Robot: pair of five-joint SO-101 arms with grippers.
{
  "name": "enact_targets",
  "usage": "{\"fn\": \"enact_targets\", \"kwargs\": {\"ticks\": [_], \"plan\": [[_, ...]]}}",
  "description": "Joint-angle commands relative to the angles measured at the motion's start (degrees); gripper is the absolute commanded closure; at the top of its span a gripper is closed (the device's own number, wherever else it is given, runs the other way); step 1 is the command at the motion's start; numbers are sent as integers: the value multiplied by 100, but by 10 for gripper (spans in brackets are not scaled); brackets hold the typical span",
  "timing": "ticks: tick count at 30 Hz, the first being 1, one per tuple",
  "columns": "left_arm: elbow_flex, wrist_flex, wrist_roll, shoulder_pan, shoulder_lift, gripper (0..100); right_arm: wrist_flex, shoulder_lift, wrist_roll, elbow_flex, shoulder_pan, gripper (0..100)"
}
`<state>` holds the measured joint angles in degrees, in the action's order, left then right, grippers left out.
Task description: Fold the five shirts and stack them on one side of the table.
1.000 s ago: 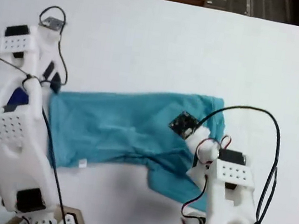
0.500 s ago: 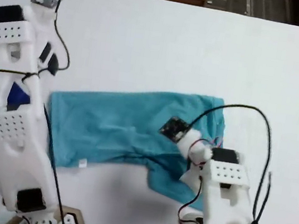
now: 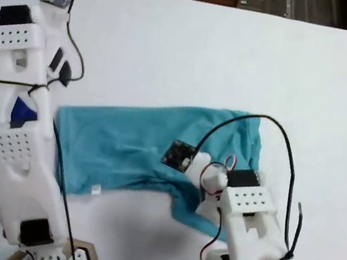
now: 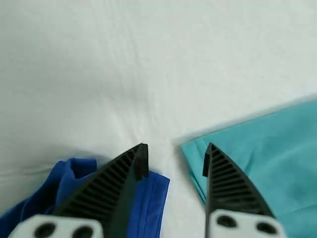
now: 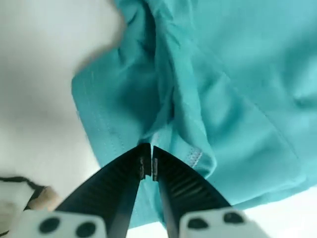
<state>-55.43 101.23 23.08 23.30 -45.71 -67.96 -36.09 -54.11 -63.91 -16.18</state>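
Teal cloth is what the right gripper (image 5: pixel 147 161) has. Its jaws are pressed almost together on a thin ridge of the teal shirt (image 5: pixel 237 74), right by a stitched hem. The rest of the shirt spreads out beyond the tips and off to both sides.

My guess is that bite is pretty tiny. A pull could let the fold slide out, or drag only the top layer and bunch the whole thing up.

The left gripper (image 4: pixel 176 156) hangs with its jaws wide apart, holding nothing. The teal shirt's corner sits just under one tip and a blue shirt (image 4: pixel 74 178) under the other, with bare table (image 4: pixel 148 59) in the gap. If it drops straight down it could snag the blue one too, or miss both and close on air.
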Motion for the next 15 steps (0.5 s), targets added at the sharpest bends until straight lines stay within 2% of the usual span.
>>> {"fn": "enact_targets", "kwargs": {"ticks": [1,8,15], "plan": [[-233,105,-35,-26,44,793,-224,-189,-53,237,-57,978],[-233,105,-9,-35,35,793,-690,-857,-44,747,-136,978],[-233,105,-9,-62,26,793,-1745,-1675,-9,791,-1059,978]]}}
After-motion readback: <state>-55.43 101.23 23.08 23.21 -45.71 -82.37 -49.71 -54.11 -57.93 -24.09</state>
